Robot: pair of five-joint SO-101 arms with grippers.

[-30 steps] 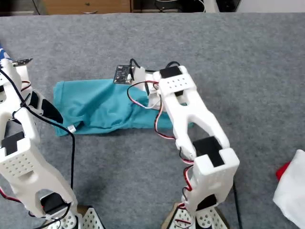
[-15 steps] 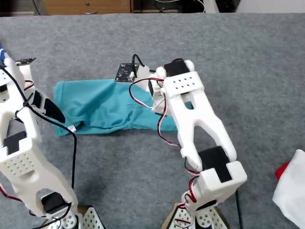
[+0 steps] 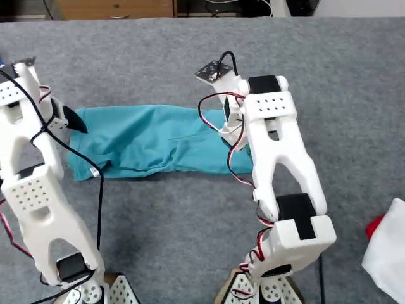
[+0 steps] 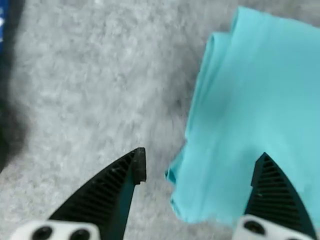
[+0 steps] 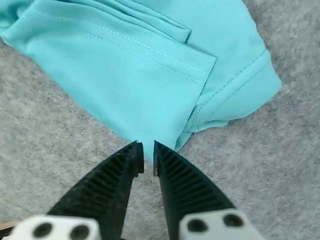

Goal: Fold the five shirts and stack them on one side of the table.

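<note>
Shirt (image 3: 152, 142) of teal knit fabric, partly folded into a long band, lies across the middle of the grey carpet-like surface (image 3: 329, 76). The left gripper (image 4: 200, 165) hovers wide open over one end of the shirt, one finger above bare surface and the other above cloth, holding nothing. The right gripper (image 5: 145, 150) is at the opposite end, jaws almost together, hovering above the stitched edge. A white folded cloth (image 3: 387, 253) and a red item (image 3: 374, 225) sit well apart from the shirt, at the surface's edge.
</note>
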